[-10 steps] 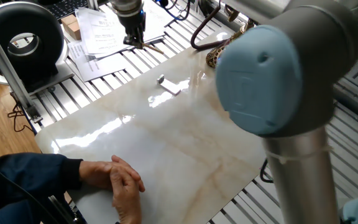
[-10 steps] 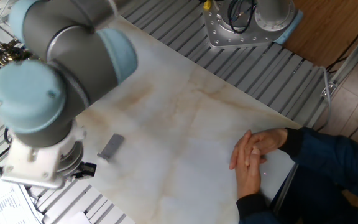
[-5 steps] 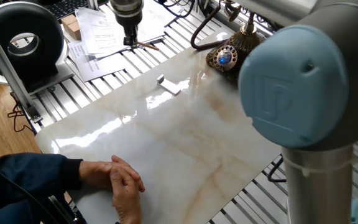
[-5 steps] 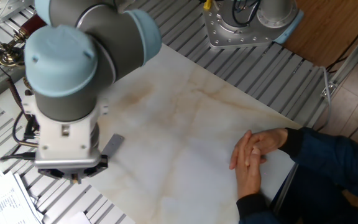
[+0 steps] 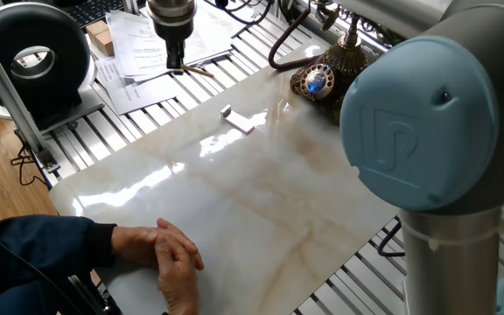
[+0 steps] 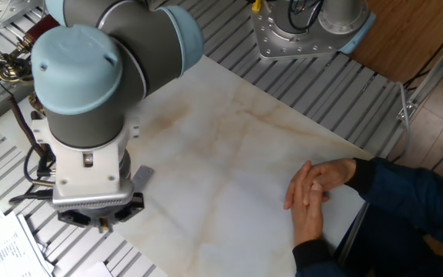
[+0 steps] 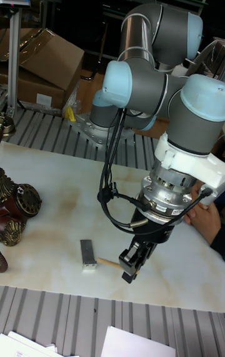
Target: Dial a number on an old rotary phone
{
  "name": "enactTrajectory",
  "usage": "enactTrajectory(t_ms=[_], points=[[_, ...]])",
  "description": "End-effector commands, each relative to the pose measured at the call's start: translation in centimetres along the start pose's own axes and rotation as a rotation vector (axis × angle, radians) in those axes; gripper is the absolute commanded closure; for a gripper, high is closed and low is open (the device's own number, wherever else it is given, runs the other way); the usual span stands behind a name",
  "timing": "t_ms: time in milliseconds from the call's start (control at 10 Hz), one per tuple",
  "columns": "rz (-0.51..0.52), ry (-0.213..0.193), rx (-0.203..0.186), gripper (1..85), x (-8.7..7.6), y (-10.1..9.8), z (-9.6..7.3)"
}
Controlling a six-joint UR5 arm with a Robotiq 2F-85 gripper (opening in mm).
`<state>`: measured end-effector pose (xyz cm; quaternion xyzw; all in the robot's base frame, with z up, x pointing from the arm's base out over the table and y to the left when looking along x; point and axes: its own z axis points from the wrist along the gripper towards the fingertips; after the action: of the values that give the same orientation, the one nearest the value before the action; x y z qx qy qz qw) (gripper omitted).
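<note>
Marble slab point(image 5: 234, 192) edge under fingers point(image 7: 132, 264)

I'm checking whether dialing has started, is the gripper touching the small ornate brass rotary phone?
Apart. One fixed view shows the gripper over the papers, with open marble tabletop between it and the small ornate brass rotary phone.

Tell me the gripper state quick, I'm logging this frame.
Gripper: closed on a thin wooden stick, above the table edge.
</note>
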<state>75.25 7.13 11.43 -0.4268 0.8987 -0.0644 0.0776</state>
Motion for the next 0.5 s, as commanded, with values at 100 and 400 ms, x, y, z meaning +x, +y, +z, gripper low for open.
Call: enactTrajectory(t_ms=[100, 400], points=[[0.052, 0.022, 0.093, 83.7, 0.6, -2.5, -0.3], [0.040, 0.105, 0.109, 83.7, 2.8, -2.8, -0.5]])
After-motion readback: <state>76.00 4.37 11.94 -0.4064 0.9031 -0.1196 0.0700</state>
